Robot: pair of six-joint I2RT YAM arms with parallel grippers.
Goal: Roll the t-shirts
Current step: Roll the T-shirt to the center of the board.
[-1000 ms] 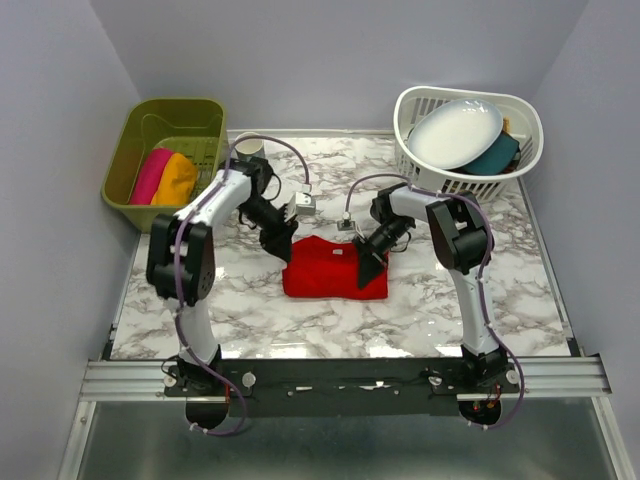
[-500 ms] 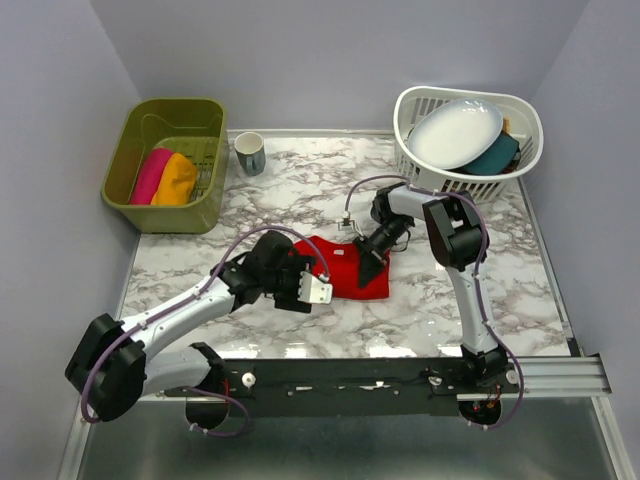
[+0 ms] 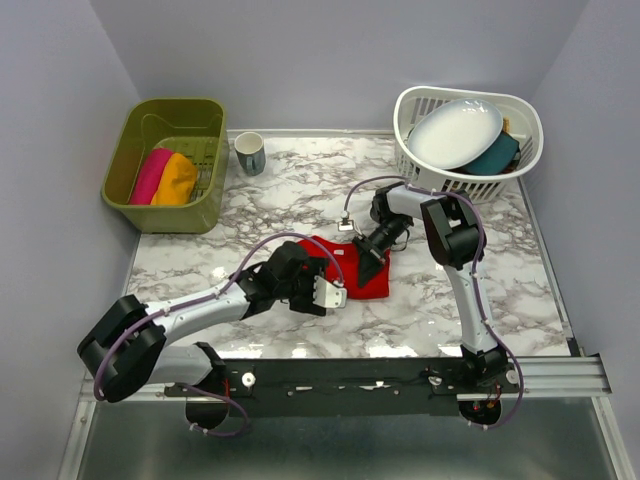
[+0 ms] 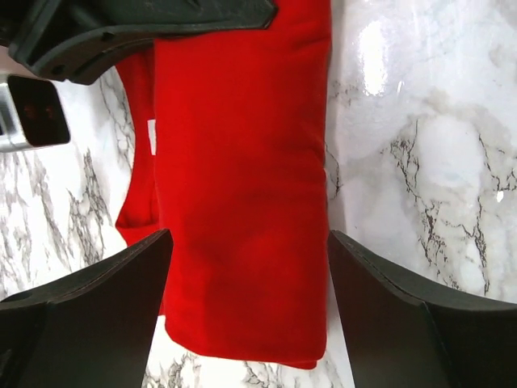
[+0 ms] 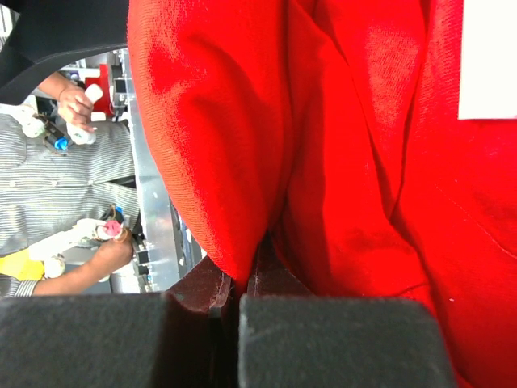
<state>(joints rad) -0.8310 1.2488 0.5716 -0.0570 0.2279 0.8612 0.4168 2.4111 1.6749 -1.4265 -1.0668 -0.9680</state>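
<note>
The white, grey-veined marble-patterned table top (image 3: pixel 492 295) stretches out ahead of me, glossy enough to throw back the light near my own edge. A folded bright red cloth t-shirt (image 3: pixel 372 284) lies flat on it about the middle; in my left wrist view its long edges run straight over the marble. At the far left corner sits an olive-green plastic basket (image 3: pixel 165 218). Just beside its right wall a small greyish mug (image 3: pixel 249 154) stands upright. At the far right corner rests a white slatted plastic basket (image 3: pixel 480 187), well apart from the shirt.
</note>
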